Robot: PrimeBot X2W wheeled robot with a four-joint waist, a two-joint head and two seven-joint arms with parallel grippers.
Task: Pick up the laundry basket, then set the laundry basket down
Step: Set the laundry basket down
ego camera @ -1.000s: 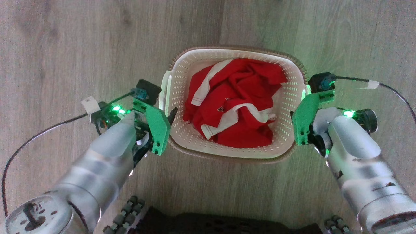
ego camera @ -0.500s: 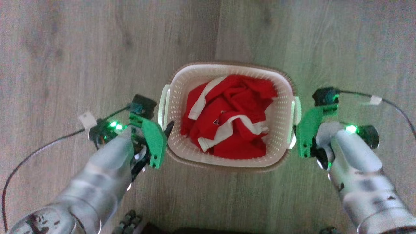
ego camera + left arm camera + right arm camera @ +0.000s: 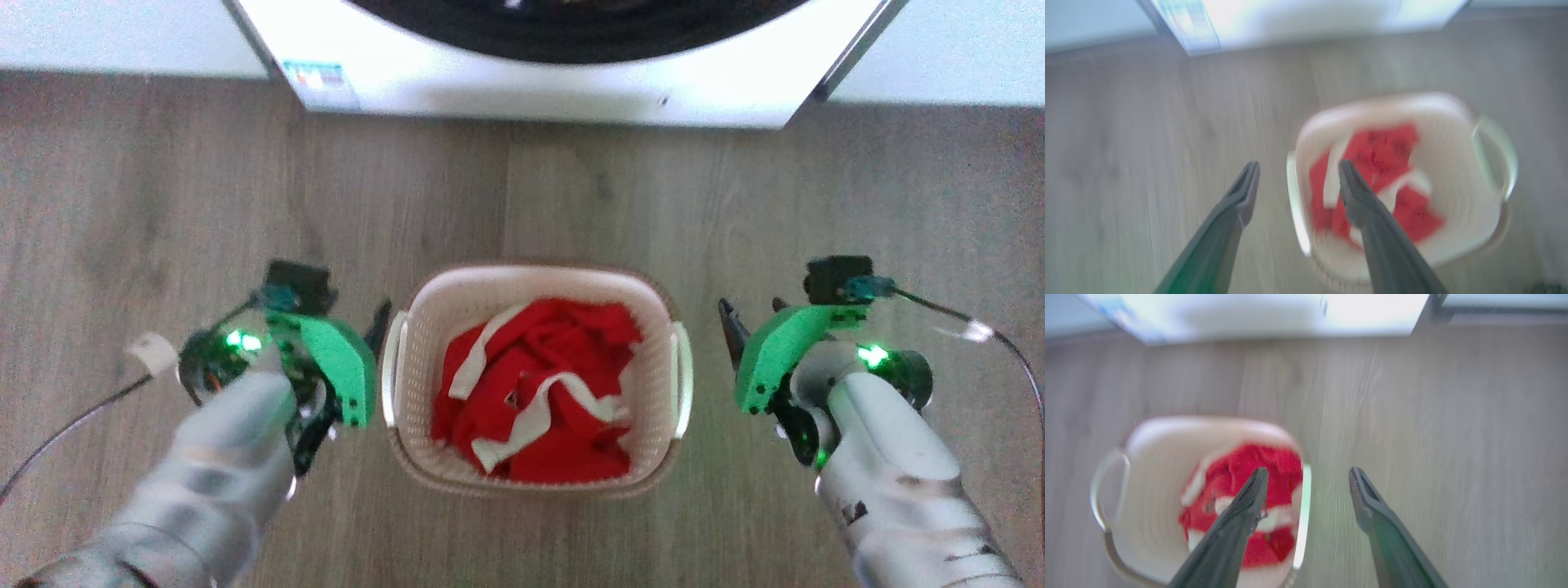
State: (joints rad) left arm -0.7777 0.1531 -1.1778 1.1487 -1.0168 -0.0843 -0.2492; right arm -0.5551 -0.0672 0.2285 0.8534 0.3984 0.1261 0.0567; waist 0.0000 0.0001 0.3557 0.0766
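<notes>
The laundry basket (image 3: 531,279) stands on the wooden floor, cream-white and perforated, with a red and white garment (image 3: 539,384) inside. My left gripper (image 3: 371,327) hangs open just left of the left handle (image 3: 390,367), apart from it. My right gripper (image 3: 747,306) is open a short way right of the right handle (image 3: 682,376). In the blurred left wrist view my left gripper (image 3: 1298,165) looks down over the basket (image 3: 1404,102), its fingers on either side of the near rim. In the right wrist view my right gripper (image 3: 1309,471) stands likewise over the basket (image 3: 1208,424). Neither holds anything.
A white washing machine (image 3: 555,82) with a dark round door stands at the far side, a stretch of bare wood floor (image 3: 163,204) between it and the basket. Black cables trail from both wrists.
The head camera has tilted up, bringing the washing machine into view. Both open grippers have drawn away from the basket's handles, the right one more. The basket looks smaller and stays on the floor.
</notes>
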